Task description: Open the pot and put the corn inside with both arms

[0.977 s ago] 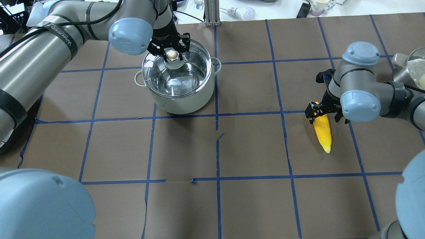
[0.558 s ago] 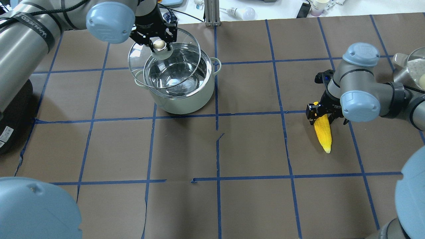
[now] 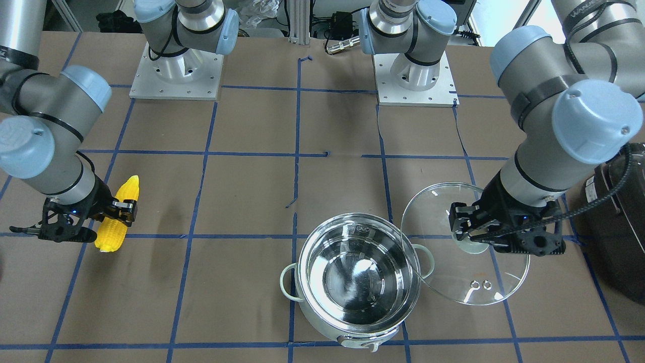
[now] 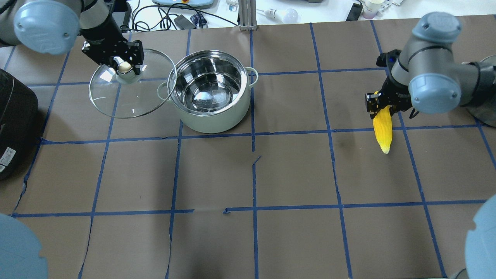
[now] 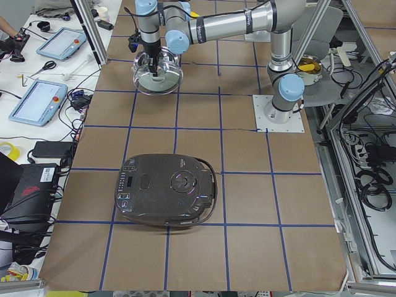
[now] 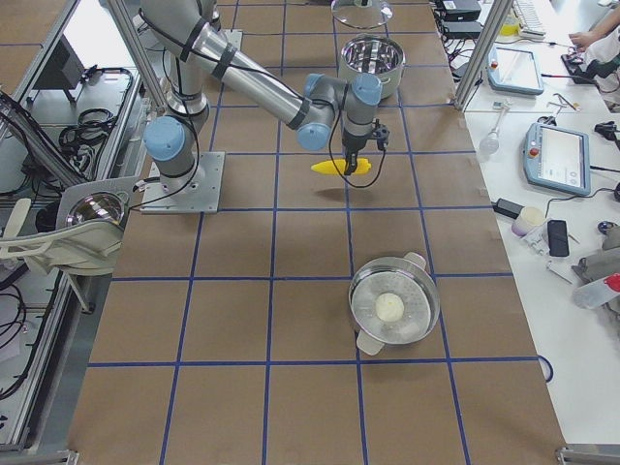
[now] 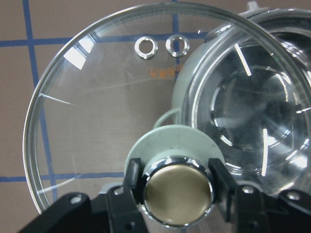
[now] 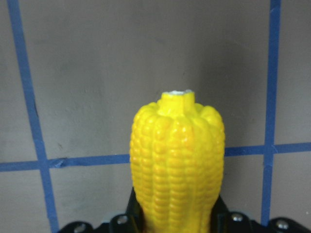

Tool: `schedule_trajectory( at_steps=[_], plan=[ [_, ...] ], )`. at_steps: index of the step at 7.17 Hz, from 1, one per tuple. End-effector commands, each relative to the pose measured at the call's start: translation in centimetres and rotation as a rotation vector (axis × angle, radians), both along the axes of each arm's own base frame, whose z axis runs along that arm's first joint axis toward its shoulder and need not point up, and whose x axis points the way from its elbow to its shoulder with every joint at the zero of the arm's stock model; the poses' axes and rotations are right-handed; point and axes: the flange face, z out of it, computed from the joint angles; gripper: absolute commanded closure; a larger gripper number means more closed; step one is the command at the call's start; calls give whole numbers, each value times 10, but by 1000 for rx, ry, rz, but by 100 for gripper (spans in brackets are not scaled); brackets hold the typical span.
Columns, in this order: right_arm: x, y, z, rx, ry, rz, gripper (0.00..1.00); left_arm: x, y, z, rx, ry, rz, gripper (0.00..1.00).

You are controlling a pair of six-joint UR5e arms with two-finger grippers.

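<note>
The pot [image 4: 217, 122] stands open at the table's far middle, with its steel inside empty; it also shows in the front view [image 3: 322, 326]. My left gripper [image 4: 124, 66] is shut on the knob [image 7: 179, 191] of the glass lid [image 4: 128, 97]. It holds the lid in the air just left of the pot, beside the rim, as the front view [image 3: 484, 282] shows too. My right gripper [image 4: 381, 104] is shut on the thick end of the yellow corn [image 4: 383, 128]. It holds the corn above the table at the far right, tip pointing toward me [image 8: 177, 160].
A black appliance [image 4: 15, 116] sits at the table's left edge, close to the held lid [image 3: 615, 227]. A steel bowl with a white ball [image 6: 392, 308] stands by the right end. Cables and small items lie beyond the far edge.
My left gripper has lifted the lid off the pot and carried it to the left. My right gripper has raised the corn off the table and moved it a little farther away.
</note>
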Motion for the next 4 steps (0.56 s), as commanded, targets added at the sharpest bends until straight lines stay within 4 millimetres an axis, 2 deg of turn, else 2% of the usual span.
schedule_trajectory(
  at_steps=[1,2,3,4],
  plan=[
    [92,-33,100,-46,0,19,100,43,18,-23,45,11,-7,100],
    [155,-42,115,-49,6,-22,100,55,20,-29,42,11,-31,100],
    [214,-52,124,-89,31,39,100,68,22,-35,44,12,-33,100],
    [266,-55,128,-118,46,81,100,73,23,-42,28,8,-39,100]
  ],
)
